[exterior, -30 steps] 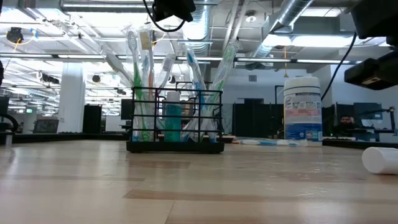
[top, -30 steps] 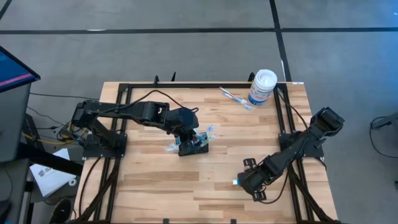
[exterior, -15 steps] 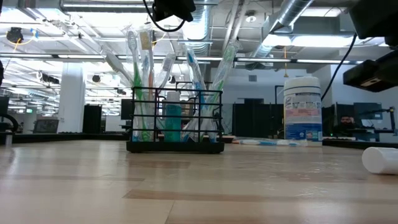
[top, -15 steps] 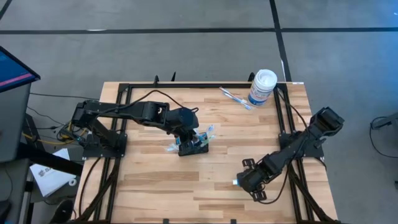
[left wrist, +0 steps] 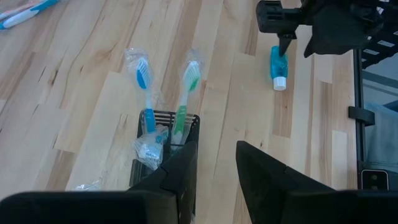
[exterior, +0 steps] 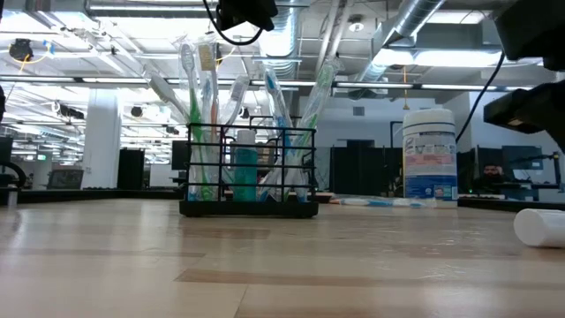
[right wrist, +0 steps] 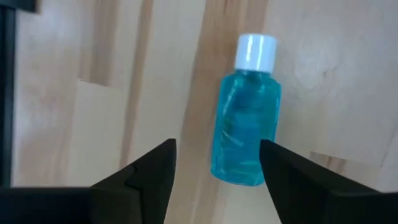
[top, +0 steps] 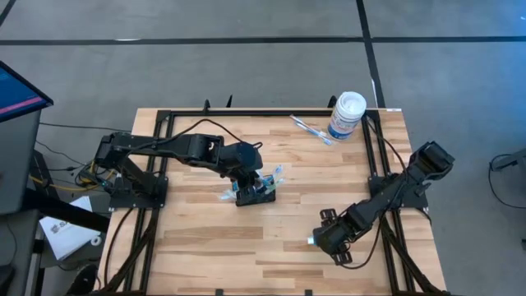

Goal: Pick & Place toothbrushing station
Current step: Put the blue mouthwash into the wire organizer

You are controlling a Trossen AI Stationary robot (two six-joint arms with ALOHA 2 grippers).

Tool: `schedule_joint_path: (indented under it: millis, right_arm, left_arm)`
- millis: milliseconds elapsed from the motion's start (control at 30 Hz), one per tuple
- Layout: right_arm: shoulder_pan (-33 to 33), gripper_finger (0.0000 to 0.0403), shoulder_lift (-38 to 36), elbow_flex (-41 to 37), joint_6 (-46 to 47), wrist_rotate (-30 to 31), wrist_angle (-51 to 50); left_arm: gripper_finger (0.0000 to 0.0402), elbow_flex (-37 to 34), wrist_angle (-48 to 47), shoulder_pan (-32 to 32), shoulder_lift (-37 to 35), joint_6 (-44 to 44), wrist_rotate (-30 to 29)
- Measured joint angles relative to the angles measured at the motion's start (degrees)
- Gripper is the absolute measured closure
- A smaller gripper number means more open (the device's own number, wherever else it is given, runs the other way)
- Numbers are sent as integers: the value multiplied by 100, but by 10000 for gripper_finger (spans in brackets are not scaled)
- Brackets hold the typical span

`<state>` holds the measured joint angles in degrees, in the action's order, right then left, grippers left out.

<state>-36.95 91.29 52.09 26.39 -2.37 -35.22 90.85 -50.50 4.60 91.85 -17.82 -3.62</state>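
Note:
The toothbrushing station, a small black wire-mesh holder (top: 256,194) with several wrapped toothbrushes standing in it, rests on its base mid-table; it also shows in the low view (exterior: 250,172) and the left wrist view (left wrist: 163,134). My left gripper (left wrist: 216,155) hangs above the holder's edge, its fingers slightly apart and touching nothing. A small blue bottle with a white cap (right wrist: 244,134) lies on its side near the table's right front (top: 311,241). My right gripper (right wrist: 214,155) is open just above it, one finger on either side of the bottle's bottom end.
A white round canister (top: 347,114) stands at the far right corner, with a wrapped toothbrush (top: 312,130) lying beside it. A black frame (top: 164,115) runs around the table's edges. The bottle's cap shows at the right in the low view (exterior: 540,227).
My right gripper has opened wider above the blue bottle. The holder and the bottle have not moved.

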Motion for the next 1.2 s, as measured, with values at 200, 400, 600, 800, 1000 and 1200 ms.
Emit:
schedule_joint_path:
  millis: [200, 400, 600, 800, 1000, 1200]
  right_arm:
    - [0, 178, 2, -4, 0, 193, 13]
    - [4, 178, 216, -2, 2, 235, 14]
    - [29, 178, 687, 10, 5, 241, 65]
    - [61, 178, 914, 37, 19, 247, -28]
    - [61, 178, 846, 24, 101, 259, -96]
    - [59, 197, 795, 13, 111, 370, -123]
  left_arm:
    - [294, 0, 0, 0, 0, 0, 0]
    - [294, 0, -4, 0, 0, -2, 0]
    - [294, 0, -2, 0, 0, -2, 0]
    - [294, 0, -2, -2, 0, -2, 0]
    - [294, 0, -1, 0, 0, -2, 0]
    - [294, 0, 0, 0, 0, -2, 0]
